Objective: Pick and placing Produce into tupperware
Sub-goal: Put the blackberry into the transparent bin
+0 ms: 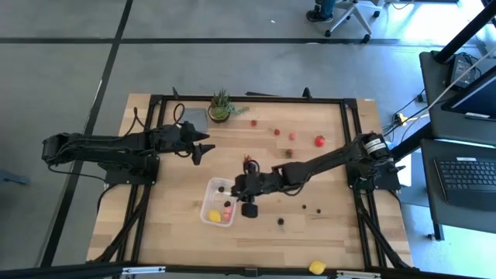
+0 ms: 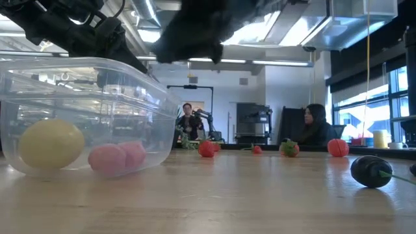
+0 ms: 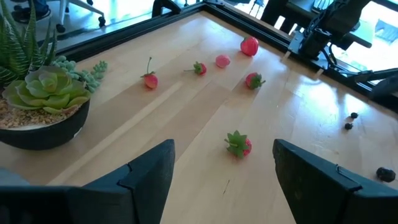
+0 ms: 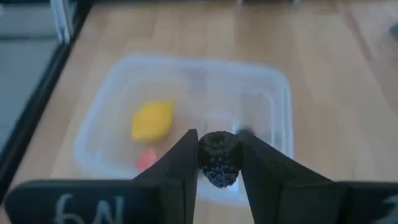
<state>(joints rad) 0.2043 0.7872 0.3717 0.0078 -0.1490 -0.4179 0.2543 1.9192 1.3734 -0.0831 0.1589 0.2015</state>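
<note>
a pale wooden table (image 1: 310, 232) with a black frame stands on a grey floor, and the low view looks across it into a workshop where two people (image 2: 315, 127) sit far behind. the tupperware (image 1: 209, 203) lies near the middle of the table toward its near edge, a clear tub with a yellow lemon piece (image 1: 214, 216) and red pieces (image 1: 227, 211) inside; through the low view its wall shows the yellow one (image 2: 51, 144) beside two pink-red ones (image 2: 119, 158).

the right gripper (image 4: 217, 158) hangs over the tub's right rim, its fingers closed on a dark blackberry (image 4: 219, 158) that sits pinched between them above the tub (image 4: 186, 87). from above this gripper (image 1: 242, 188) shows just right of the tub.

the left gripper (image 1: 203, 147) waits left of centre, near the potted plant (image 1: 221, 106) at the far edge, fingers (image 3: 146, 171) spread apart and empty over bare wood.

more produce lies loose: red strawberries (image 1: 319, 141) scattered across the far right part of the table, small dark berries (image 1: 281, 222) to the right of the tub, and a yellow piece (image 1: 317, 267) at the near edge. a grey square piece (image 1: 194, 116) lies left of the plant.
</note>
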